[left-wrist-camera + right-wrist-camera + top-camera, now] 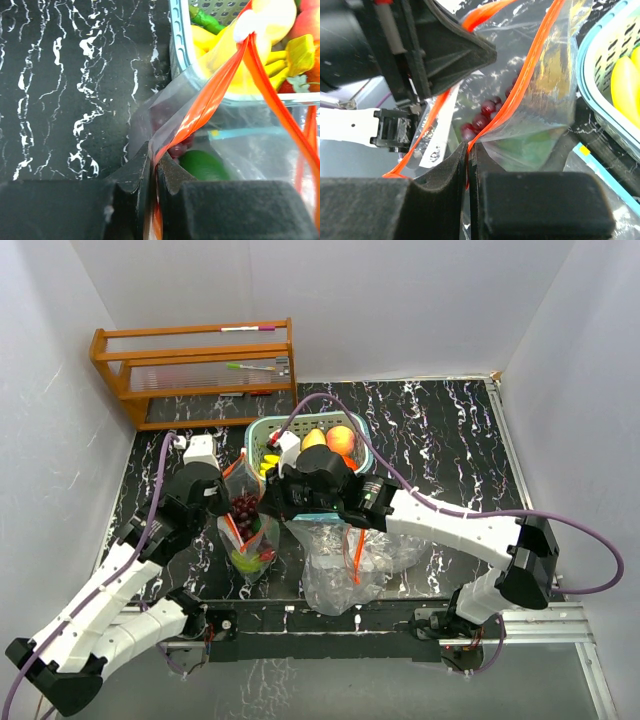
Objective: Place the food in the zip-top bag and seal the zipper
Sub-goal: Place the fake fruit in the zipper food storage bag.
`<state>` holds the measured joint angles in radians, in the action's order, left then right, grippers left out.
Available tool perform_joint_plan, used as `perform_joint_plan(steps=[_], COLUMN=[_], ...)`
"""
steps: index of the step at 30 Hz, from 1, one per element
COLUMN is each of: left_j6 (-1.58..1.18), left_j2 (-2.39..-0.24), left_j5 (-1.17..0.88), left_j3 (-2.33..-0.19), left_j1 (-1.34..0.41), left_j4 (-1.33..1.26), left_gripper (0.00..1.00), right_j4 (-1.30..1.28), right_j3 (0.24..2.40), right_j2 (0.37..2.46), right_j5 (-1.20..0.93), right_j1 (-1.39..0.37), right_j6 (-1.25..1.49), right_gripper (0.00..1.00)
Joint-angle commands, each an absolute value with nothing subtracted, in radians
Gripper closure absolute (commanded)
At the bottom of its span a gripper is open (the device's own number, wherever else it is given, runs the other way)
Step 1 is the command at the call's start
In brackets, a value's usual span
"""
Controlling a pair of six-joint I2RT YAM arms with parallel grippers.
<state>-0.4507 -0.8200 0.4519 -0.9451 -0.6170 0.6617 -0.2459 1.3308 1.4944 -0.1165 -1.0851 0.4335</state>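
Observation:
A clear zip-top bag (252,540) with an orange zipper stands in front of the basket, its mouth apart. Inside lie purple grapes (245,507) above lime-green fruit (244,560). My left gripper (228,503) is shut on the bag's left zipper edge, and the left wrist view shows the orange strip (210,95) pinched in the left gripper (154,161), with grapes (176,149) and a dark green avocado (202,165) behind. My right gripper (268,502) is shut on the opposite zipper edge. In the right wrist view, grapes (482,117) sit beyond the right gripper (468,150).
A teal basket (258,430) behind the bag holds more food: bananas (270,465), a lemon (314,439) and an orange (341,438). Crumpled spare clear bags (365,558) lie right of the held bag. A wooden rack (195,365) stands at the back left.

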Motion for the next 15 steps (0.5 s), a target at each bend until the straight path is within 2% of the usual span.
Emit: perform_joint_plan(steps=[1,8,10,12,13,15], left_j6=[-0.510,-0.645,-0.668,-0.680,-0.682,-0.680], left_j2=[-0.796,-0.736,-0.721,-0.698,-0.684,-0.664], left_j5=[0.398,0.269,0.236,0.210,0.205,0.200], left_j3=[-0.995,-0.843,-0.822,-0.809,-0.804,-0.806], left_j1=[-0.618,-0.618,-0.619,-0.618,-0.619,-0.618], left_j4=[0.603,0.441,0.402,0.369,0.357,0.349], left_gripper=[0.94,0.93,0.88,0.79,0.61,0.48], right_j4=[-0.231,-0.243,-0.256,-0.276,-0.281,-0.290], right_j3=[1.322,1.249,1.235,1.228,1.224,1.215], right_j2=[1.482,1.438,1.430,1.425,1.421,1.415], right_j5=[-0.148,-0.157,-0.161,-0.170,-0.173,-0.185], right_j1=[-1.063,-1.033,-1.018,-1.006,-1.000,-0.984], right_j6=[0.404,0.387,0.381,0.367,0.357,0.343], right_gripper=[0.93,0.92,0.92,0.92,0.92,0.92])
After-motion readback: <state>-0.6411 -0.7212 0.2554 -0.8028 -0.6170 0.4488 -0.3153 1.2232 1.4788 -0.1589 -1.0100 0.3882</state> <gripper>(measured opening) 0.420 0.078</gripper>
